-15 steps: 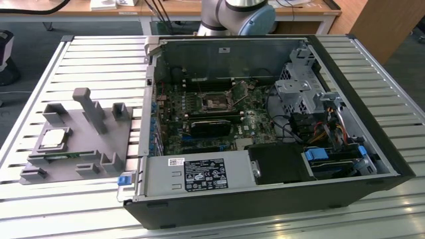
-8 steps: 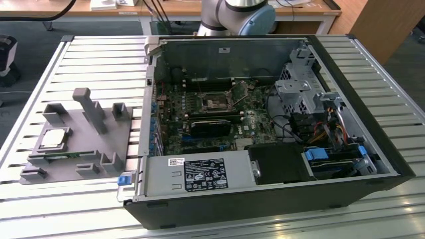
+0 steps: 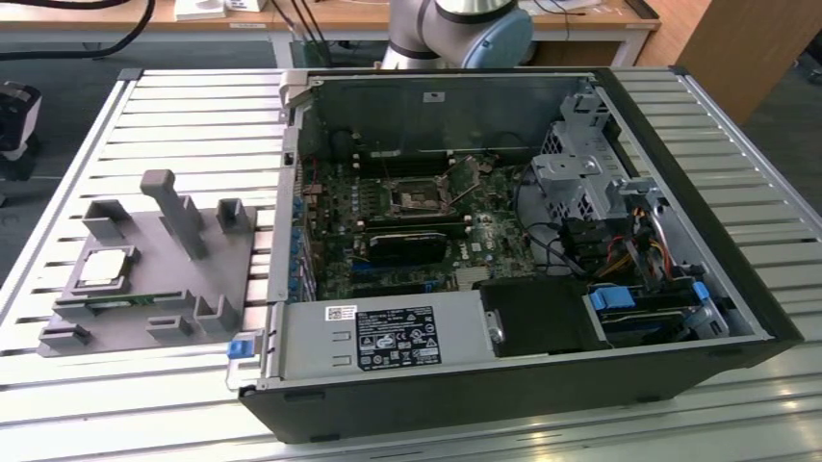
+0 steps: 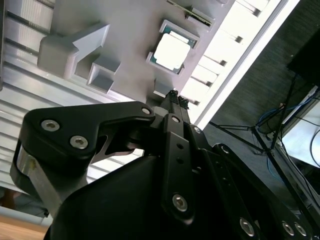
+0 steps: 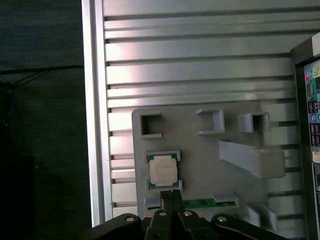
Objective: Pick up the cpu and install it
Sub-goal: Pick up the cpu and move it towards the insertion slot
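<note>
Toward nine o'clock of the open computer case point(image 3: 514, 399) in the exterior view, on the grey fixture plate point(image 3: 165, 287) that rests on the slatted table point(image 3: 192, 106), the cpu point(image 3: 106, 267) is seen lying flat in its shallow nest, well apart from the motherboard socket point(image 3: 418, 200) near the case's middle. In both wrist views the gripper point(image 5: 170, 196) point(image 4: 174, 95) is shown hovering over the plate with its fingertips pressed together and nothing held between them, the tips close to the side of the nest that faces the green memory stick point(image 5: 202, 203). The step in hand is judged to be the approach for the pick, and the chip is not yet touched. For it to be done well, the jaws would have to be spread wider than the chip before any descent and centred over the silver lid rather than over the nest's rim. Raised lips appear on two opposite sides of the nest, so the two free sides are better taken. A light, level grip on the thin rim is advised, since a tilted chip could be jammed against the lips, and the memory stick is best left untouched.
</note>
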Robot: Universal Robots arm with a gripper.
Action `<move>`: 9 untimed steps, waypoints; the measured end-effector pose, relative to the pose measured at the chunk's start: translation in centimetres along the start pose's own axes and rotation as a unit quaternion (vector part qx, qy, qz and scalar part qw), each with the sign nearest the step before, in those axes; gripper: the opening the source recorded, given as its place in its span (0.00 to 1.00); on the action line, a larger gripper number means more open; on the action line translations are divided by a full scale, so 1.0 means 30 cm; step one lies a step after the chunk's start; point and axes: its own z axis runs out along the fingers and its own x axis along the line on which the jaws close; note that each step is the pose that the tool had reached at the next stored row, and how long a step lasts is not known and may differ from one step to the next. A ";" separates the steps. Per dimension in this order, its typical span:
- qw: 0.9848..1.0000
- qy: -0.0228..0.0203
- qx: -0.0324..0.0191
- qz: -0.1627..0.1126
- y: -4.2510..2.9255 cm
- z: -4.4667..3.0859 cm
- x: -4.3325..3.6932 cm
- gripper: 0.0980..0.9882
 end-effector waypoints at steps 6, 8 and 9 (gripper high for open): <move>1.000 0.001 -0.003 0.000 -0.004 0.034 0.000 0.01; 1.000 0.001 -0.003 0.000 -0.004 0.045 0.000 0.01; 1.000 0.001 -0.003 0.000 -0.004 0.051 0.000 0.01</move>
